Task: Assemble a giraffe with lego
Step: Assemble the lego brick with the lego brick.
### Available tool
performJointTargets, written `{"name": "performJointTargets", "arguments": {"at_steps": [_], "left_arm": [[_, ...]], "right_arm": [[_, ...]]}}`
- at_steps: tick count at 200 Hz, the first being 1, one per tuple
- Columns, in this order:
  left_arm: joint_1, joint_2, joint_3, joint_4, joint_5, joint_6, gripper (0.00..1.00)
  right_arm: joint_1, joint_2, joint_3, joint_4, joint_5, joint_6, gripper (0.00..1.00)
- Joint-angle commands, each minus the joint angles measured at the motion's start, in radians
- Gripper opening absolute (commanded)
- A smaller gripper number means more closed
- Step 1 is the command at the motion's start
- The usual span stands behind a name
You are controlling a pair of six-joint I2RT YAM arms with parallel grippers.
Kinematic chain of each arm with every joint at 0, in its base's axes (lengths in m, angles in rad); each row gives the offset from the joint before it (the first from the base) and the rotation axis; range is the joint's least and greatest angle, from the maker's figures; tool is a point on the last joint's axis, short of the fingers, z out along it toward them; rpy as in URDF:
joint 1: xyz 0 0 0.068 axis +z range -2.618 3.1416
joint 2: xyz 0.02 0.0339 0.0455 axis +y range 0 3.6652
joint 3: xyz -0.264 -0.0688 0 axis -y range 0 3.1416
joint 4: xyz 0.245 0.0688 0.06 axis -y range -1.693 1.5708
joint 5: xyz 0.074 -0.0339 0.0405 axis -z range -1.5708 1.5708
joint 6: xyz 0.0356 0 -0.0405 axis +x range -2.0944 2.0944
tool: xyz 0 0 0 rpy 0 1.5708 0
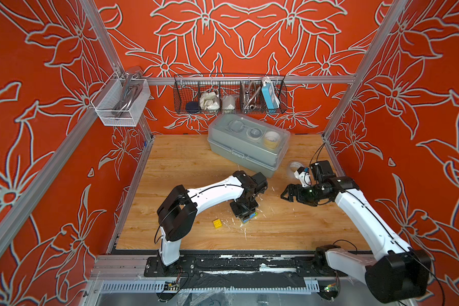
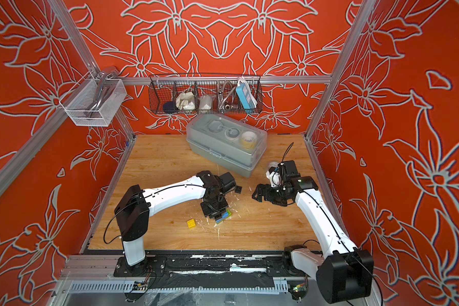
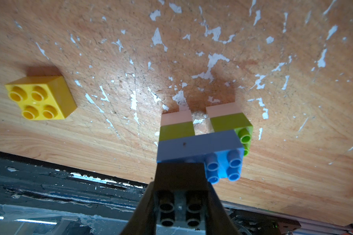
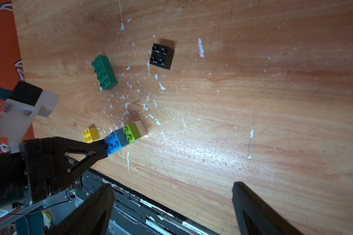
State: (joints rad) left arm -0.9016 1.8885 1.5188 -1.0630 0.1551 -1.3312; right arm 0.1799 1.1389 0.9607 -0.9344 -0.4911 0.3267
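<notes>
Giraffe: the part-built giraffe (image 3: pixel 200 142) stood upright on the tabletop (image 1: pixel 186 164), midway between the left and right edges and nearer the front edge. Two pink-and-lime legs carried a long blue body.
Held black brick: the held black brick (image 3: pixel 179 177) sat on one end of the blue body, and the four studs at the other end were bare.
Left gripper: the left gripper (image 3: pixel 179 187) was clenched on that brick from above, a finger on each side.
Left arm: it rose from the front edge, its forearm reached toward the middle, and the wrist was bent straight down.
Yellow brick: the yellow brick (image 1: pixel 217 223) lay studs up near the giraffe, on the side toward the left edge.
Other lego: a dark green brick (image 4: pixel 104 72) and a loose black brick (image 4: pixel 161 56) lay apart from each other, rearward of the giraffe.
Right gripper: the right gripper (image 4: pixel 171 184) was released, jaws wide with nothing between them, hovering toward the right edge.
Right arm: its elbow swung out over the front right corner, its forearm leaned rearward, and the gripper slanted steeply down toward the middle.
Grey box: a grey box (image 1: pixel 247 148) sat at the rear edge.
</notes>
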Motion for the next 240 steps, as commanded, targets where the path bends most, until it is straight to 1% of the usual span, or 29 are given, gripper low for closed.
{"name": "performJointTargets", "arguments": {"at_steps": [1,59,105,130,189,240], "left_arm": [[-0.005,0.050,0.012,-0.049,-0.020,0.009,0.23],[-0.005,0.081,0.045,-0.098,-0.069,0.022,0.24],[-0.005,0.100,0.037,-0.101,-0.091,0.048,0.23],[-0.005,0.100,0.025,-0.093,-0.127,0.082,0.22],[0.002,0.094,0.012,-0.052,-0.183,0.209,0.20],[0.000,0.092,0.001,-0.029,-0.163,0.253,0.20]], "right_arm": [[0.006,0.002,-0.002,0.002,0.006,-0.003,0.96],[0.004,0.001,-0.002,0.004,0.008,-0.004,0.96],[0.004,0.004,-0.004,0.008,0.006,-0.003,0.96],[0.005,0.005,0.000,0.003,0.008,-0.006,0.96],[0.005,0.010,0.010,-0.008,0.014,-0.009,0.96],[0.005,0.012,0.011,-0.011,0.017,-0.008,0.96]]}}
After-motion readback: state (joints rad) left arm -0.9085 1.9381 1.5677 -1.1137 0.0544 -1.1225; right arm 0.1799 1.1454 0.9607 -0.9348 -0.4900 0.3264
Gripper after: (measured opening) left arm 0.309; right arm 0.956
